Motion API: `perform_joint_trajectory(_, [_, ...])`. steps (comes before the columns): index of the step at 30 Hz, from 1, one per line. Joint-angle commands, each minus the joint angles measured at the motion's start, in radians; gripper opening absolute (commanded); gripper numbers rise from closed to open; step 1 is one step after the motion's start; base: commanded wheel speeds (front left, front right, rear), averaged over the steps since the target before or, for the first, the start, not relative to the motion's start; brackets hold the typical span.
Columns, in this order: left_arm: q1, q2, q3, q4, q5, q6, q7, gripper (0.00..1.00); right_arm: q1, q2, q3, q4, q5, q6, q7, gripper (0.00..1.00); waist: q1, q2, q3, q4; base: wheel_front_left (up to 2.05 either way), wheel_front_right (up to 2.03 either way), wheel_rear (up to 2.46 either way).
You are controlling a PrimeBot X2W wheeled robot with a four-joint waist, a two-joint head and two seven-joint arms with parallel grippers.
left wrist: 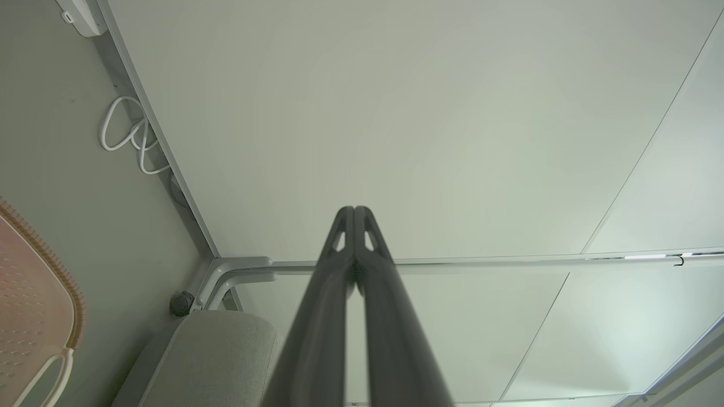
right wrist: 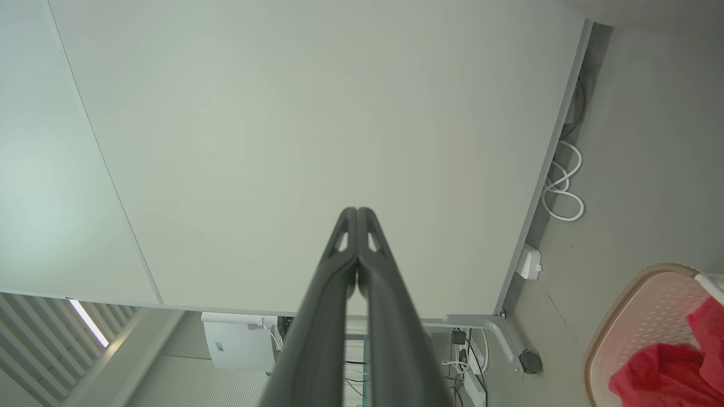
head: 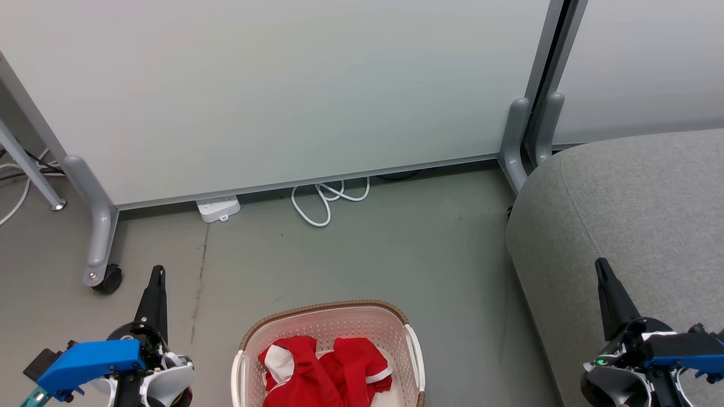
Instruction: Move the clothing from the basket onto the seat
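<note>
The basket point(head: 362, 310) stands on the grey floor point(head: 396, 254) and holds the red clothing point(head: 325, 370), crumpled inside. The grey seat point(head: 633, 203) is at the right, apart from the basket. A white cable point(head: 325, 200) lies under the pale partition point(head: 283, 85). The left gripper point(head: 159, 271) and the right gripper point(head: 600, 264) each have their fingers pressed together, gripping nothing.

This looks like an office or lab bay, not a home: pale partition panels point(head: 283, 85) stand on grey wheeled feet point(head: 100, 232) over a bare grey floor point(head: 396, 254), with a white power strip point(head: 218, 208) and a looped cable point(head: 328, 199) under the far panel (the grey seat point(head: 633, 215) on the right is the one homely touch).
</note>
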Motion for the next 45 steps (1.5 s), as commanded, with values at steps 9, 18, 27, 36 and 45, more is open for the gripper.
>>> perform_joint_trajectory(9, [0.043, -0.008, -0.009, 0.037, -0.001, 0.001, -0.01, 1.0, 0.032, 0.007, 0.013, 0.037, -0.001, 0.0, -0.009, 1.0, 0.0, 0.0, 0.0, 0.0, 0.0, 0.0, 0.0])
perform_joint_trajectory(18, [0.042, -0.006, -0.035, 0.026, 0.088, 0.001, -0.056, 1.0, 0.026, 0.005, 0.041, 0.033, -0.104, 0.0, -0.055, 1.0, 0.0, 0.0, 0.0, -0.001, 0.0, 0.0, 0.0])
perform_joint_trajectory(27, [0.044, -0.005, -0.046, 0.001, 0.304, 0.015, -0.097, 1.0, 0.022, 0.004, 0.047, 0.02, -0.338, 0.0, -0.097, 1.0, 0.0, 0.0, 0.001, -0.003, 0.0, 0.0, 0.0])
perform_joint_trajectory(36, [0.052, -0.004, -0.07, -0.019, 0.503, 0.026, -0.13, 1.0, 0.026, 0.003, 0.063, 0.009, -0.523, 0.0, -0.131, 1.0, 0.0, 0.0, 0.001, -0.003, 0.0, 0.0, 0.0])
perform_joint_trajectory(45, [0.063, 0.0, -0.09, -0.025, 0.672, 0.032, -0.164, 1.0, 0.026, 0.002, 0.079, 0.014, -0.673, 0.001, -0.158, 1.0, 0.0, 0.0, -0.001, -0.003, 0.0, 0.0, 0.0])
